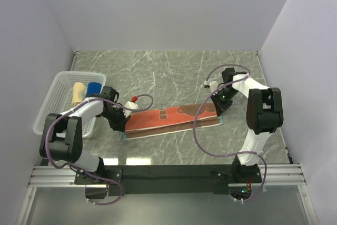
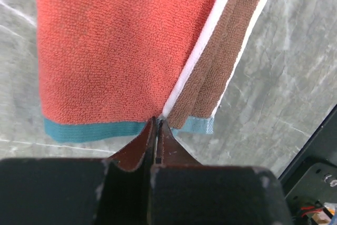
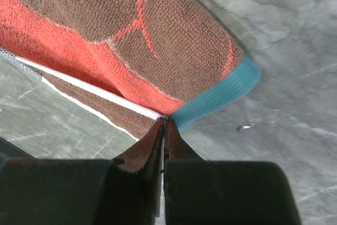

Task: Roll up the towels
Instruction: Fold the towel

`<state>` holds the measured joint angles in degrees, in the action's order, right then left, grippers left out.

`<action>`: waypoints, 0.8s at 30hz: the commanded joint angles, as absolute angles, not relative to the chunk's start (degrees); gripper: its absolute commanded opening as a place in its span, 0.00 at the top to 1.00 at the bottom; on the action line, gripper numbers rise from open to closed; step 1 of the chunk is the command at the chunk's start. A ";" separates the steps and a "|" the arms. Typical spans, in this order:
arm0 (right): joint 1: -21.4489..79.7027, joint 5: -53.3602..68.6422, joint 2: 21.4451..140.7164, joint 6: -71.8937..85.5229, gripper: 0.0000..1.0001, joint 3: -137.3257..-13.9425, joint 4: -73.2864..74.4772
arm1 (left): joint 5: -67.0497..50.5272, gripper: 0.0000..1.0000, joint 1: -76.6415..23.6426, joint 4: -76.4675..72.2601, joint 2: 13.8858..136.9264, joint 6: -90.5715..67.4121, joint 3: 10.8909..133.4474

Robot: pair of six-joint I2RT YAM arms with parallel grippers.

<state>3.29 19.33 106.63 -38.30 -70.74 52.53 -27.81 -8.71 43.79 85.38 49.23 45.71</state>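
The rust-orange towel [image 1: 168, 118], with dark brown print and teal ends, lies folded into a long strip on the marble table between my two grippers. My left gripper [image 1: 120, 126] is shut at the towel's left teal end. In the left wrist view its tips [image 2: 157, 121] pinch the edge of the towel [image 2: 105, 51] where the folded flap meets it. My right gripper [image 1: 220, 110] is shut at the right teal end. In the right wrist view its tips [image 3: 166, 119] pinch the towel [image 3: 131, 25] at the fold line.
A white lattice basket [image 1: 52, 110] stands at the left, beside my left arm. It holds a rolled beige towel [image 1: 79, 92] and a rolled blue towel [image 1: 95, 88]. White walls enclose the table on three sides.
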 commanded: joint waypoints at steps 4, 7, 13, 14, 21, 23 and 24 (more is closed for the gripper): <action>2.81 18.63 106.61 -37.53 1.00 -78.38 53.87 | -28.83 0.99 -7.82 44.99 85.87 48.51 54.99; 2.02 19.42 106.09 -37.79 1.00 -81.91 56.60 | -29.44 0.99 -6.86 48.86 85.87 49.92 60.18; 1.85 19.86 103.10 -39.64 1.00 -81.75 59.24 | -30.06 0.99 -6.33 54.84 83.41 54.40 62.14; 1.85 19.86 102.75 -40.25 1.00 -81.13 59.50 | -30.49 1.00 -6.33 55.80 82.71 55.71 61.88; 1.76 16.71 99.49 -42.71 1.00 -71.56 54.94 | -30.41 0.99 -6.33 59.94 77.61 62.48 53.99; 1.93 16.35 100.02 -42.45 1.00 -70.40 53.70 | -29.80 1.00 -6.68 58.01 77.69 61.79 51.95; 2.11 16.70 101.06 -42.28 1.00 -70.31 53.61 | -29.79 0.99 -6.94 57.57 77.96 61.53 50.46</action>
